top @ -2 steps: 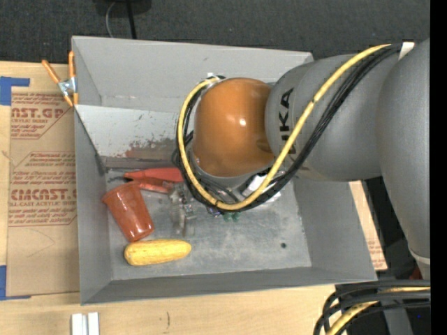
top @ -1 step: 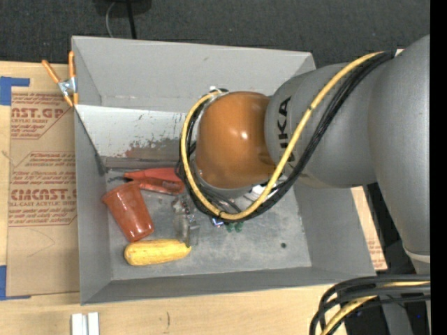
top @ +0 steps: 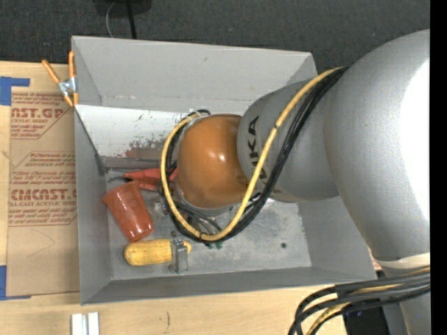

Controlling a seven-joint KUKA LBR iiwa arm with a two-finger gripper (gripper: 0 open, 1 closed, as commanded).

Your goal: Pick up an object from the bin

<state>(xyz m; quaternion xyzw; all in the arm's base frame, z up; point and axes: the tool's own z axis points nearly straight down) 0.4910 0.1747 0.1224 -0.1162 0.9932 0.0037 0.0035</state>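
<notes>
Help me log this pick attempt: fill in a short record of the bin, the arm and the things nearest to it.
bin: grey metal, arm reaching in from the right
wrist: orange cover ringed by yellow cables, low over the bin's middle
left of wrist: orange-red cup, apparently lying on its side
below the cup in view: yellow oblong thing, near the bin's lower wall
above the cup: red-handled tool, partly hidden under the wrist
held thing: cannot tell, the cover hides what is beneath it
</notes>
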